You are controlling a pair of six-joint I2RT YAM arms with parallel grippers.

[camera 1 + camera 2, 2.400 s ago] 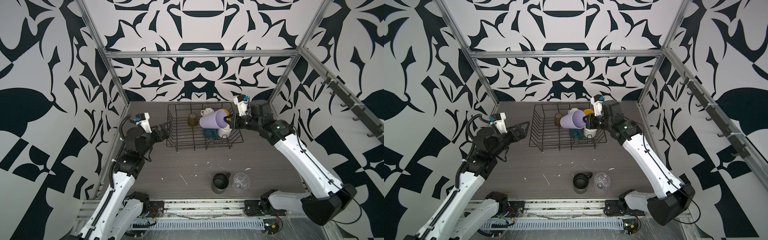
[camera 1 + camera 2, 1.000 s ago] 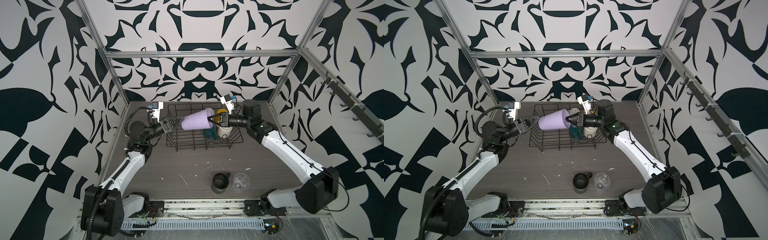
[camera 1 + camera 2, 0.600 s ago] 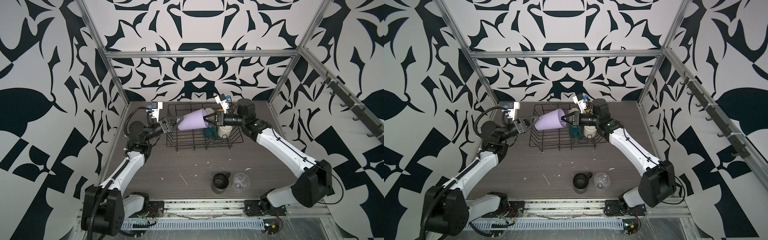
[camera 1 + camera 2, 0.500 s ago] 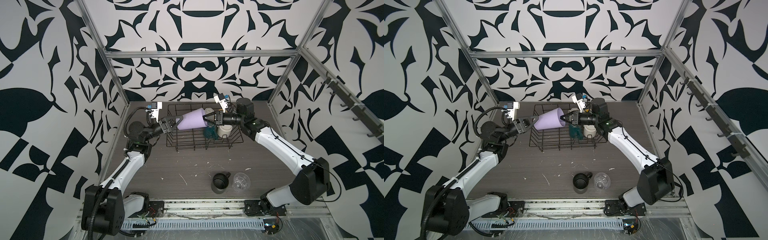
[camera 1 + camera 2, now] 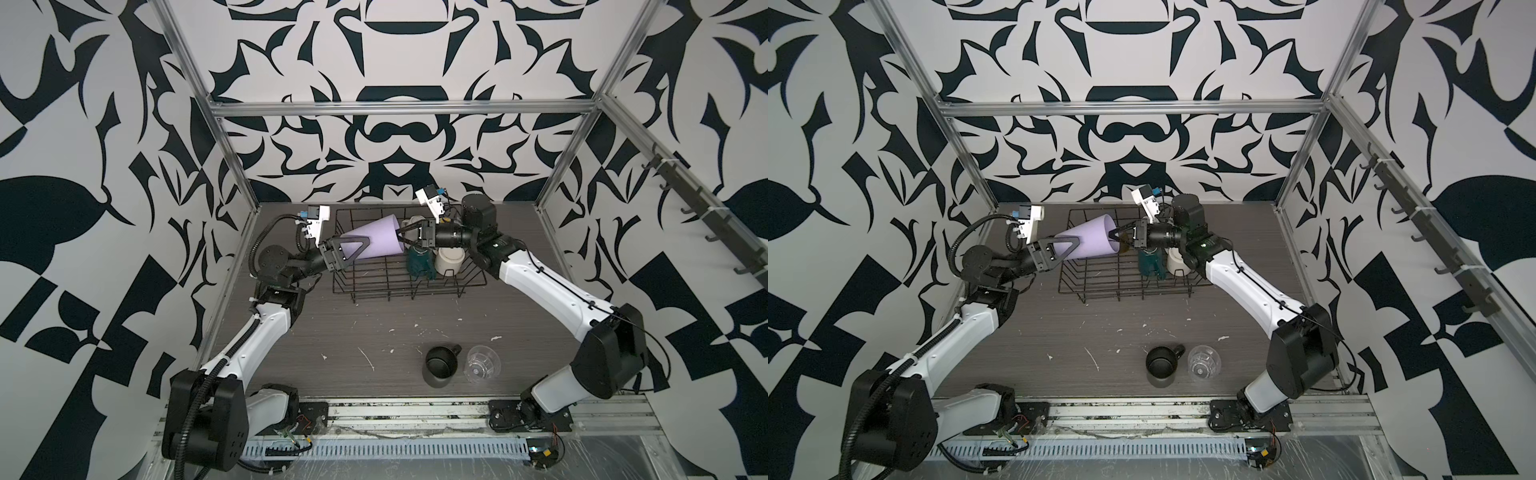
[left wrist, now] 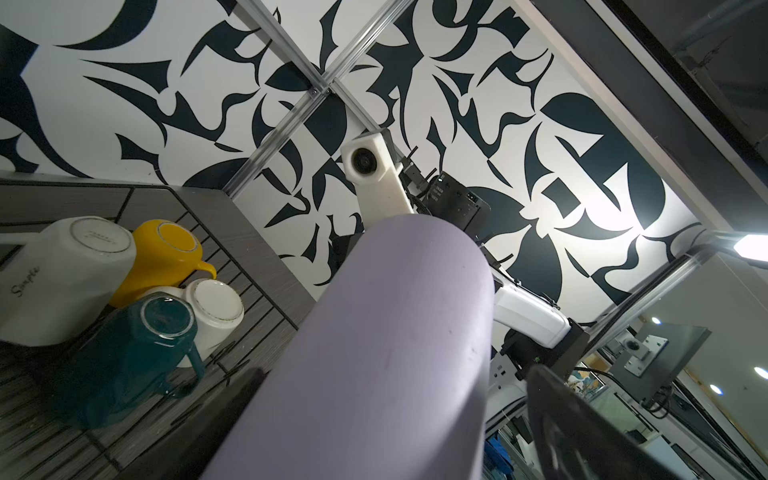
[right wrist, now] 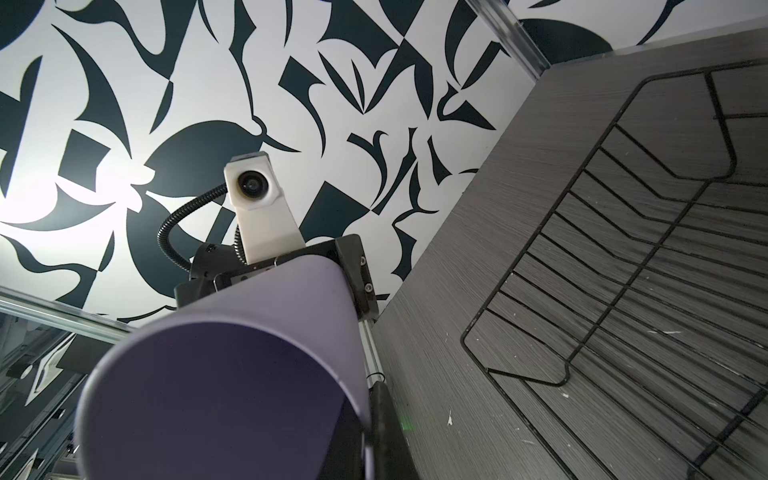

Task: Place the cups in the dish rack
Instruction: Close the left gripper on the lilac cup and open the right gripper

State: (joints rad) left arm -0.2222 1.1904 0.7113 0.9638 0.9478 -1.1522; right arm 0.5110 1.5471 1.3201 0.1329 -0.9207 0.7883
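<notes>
Lilac tumbler point(image 5: 382, 237) lies horizontal above dish rack point(image 5: 374, 286). Right tool point(image 5: 402, 237) pinches rim, one finger inside mouth. Left tool point(image 5: 358, 247) spread around base, likely handover for re-gripping before placement.

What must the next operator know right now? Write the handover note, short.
Right hand: shut on the rim of the lilac tumbler, holding it on its side above the dish rack.
Left hand: open, jaws astride the tumbler's narrow end, not closed.
Done, upside down in the rack: cream faceted mug, yellow mug, white mug, teal mug.
On the table: black mug upright, clear glass beside it.
Left, probably: pass over or rack the tumbler, then load the black mug and clear glass.
</notes>
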